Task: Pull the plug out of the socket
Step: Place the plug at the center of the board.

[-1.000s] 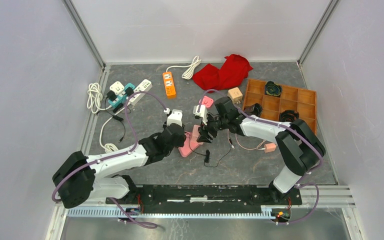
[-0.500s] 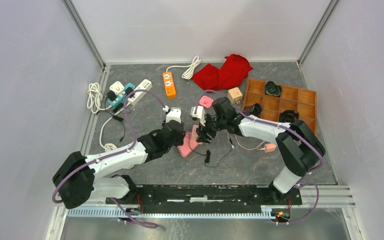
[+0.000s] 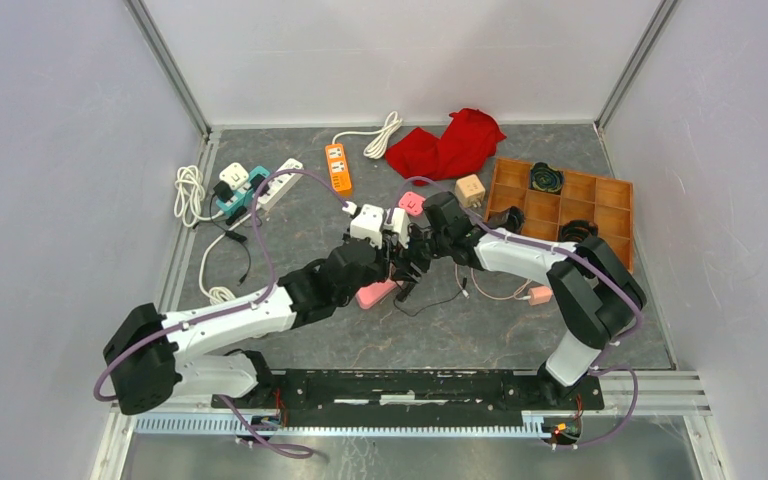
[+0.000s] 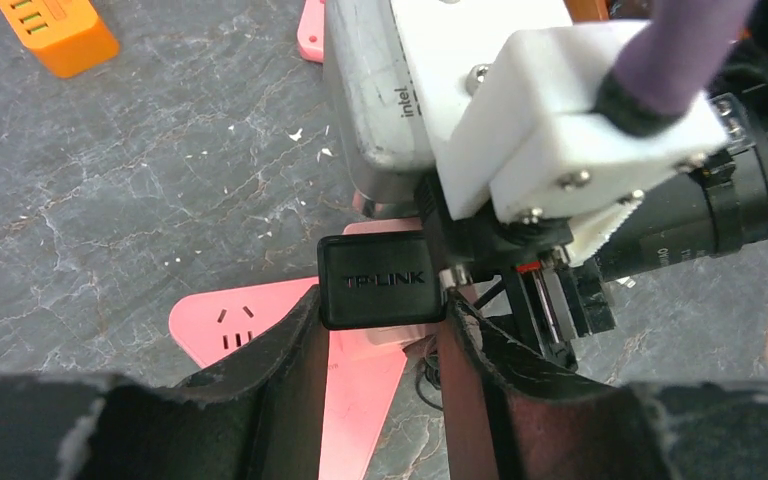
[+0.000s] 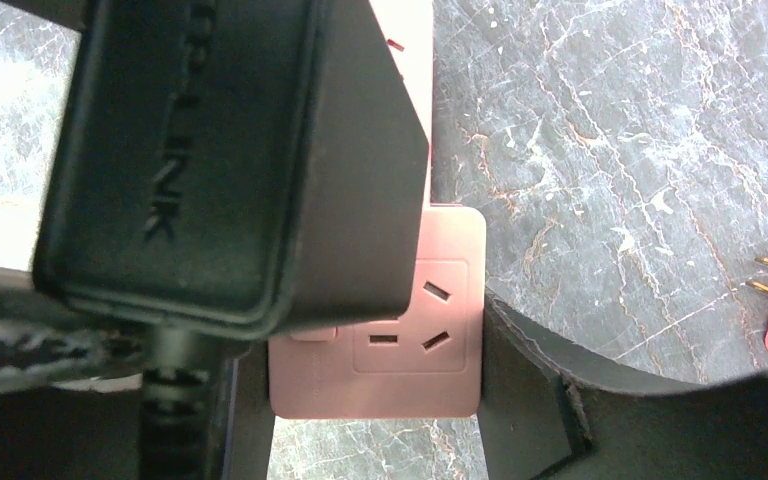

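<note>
Boxy black TP-LINK plug [image 4: 380, 282] tight in left gripper [image 4: 382, 318]; square pink socket [image 5: 390, 350] tight in right gripper [image 5: 380, 388]

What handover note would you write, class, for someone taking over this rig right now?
Left hand: shut on the black plug.
Right hand: clamped across the pink socket, bracing it.
Position: both hands meet over the socket, in front of the two arms.
Done: both grips are set.
Left to do: the plug is already out, clear above the socket. Let go of the socket and set the plug down.
</note>
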Controlling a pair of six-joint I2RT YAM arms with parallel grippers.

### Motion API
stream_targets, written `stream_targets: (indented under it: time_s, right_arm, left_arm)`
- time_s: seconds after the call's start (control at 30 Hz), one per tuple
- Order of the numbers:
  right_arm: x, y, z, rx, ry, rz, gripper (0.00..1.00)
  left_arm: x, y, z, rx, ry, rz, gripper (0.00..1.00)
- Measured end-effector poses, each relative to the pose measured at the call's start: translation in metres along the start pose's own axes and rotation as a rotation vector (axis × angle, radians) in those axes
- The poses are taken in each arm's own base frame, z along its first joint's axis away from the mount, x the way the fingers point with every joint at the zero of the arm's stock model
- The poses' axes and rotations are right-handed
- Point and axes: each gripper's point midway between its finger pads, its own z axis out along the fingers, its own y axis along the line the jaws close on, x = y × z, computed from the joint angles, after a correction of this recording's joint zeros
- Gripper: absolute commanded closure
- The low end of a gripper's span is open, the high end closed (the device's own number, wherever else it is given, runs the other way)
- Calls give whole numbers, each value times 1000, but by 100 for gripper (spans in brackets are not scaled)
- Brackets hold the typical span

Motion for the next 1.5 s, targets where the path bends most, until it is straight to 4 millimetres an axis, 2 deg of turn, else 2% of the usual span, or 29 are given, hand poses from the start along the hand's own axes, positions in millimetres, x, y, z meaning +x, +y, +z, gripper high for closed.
stream_targets:
  time_s: [0.17,0.3,0.47,0.67,0.83,0.93,1.23,1.5]
  right_arm:
    - [-1,-3,-3,-8,-14,10,44]
    - [0,-4,-6,-24,-26,18,23]
    - [0,-3,-22,-32,-52,33,9]
    - [-25,-13,-55,-10,-150,7,6]
    - [-37,-16,-75,-1,-197,-25,7]
    - [-39,-26,-89,28,-220,-25,7]
    - [-48,-52,-141,144,-290,-54,8]
    - [-52,-68,-178,238,-342,-63,8]
  left_arm:
    - [-11,-1,-9,11,-52,0,97]
    - [-12,-2,-14,23,-61,-4,97]
    - [-14,-6,-20,54,-70,-11,97]
    - [-22,-11,-33,103,-83,-22,97]
    - [-29,-18,-42,158,-97,-35,97]
    - [-36,-27,-45,197,-101,-40,97]
    - [-84,-69,-50,347,-145,-66,97]
    - [-115,-89,-33,394,-152,-57,97]
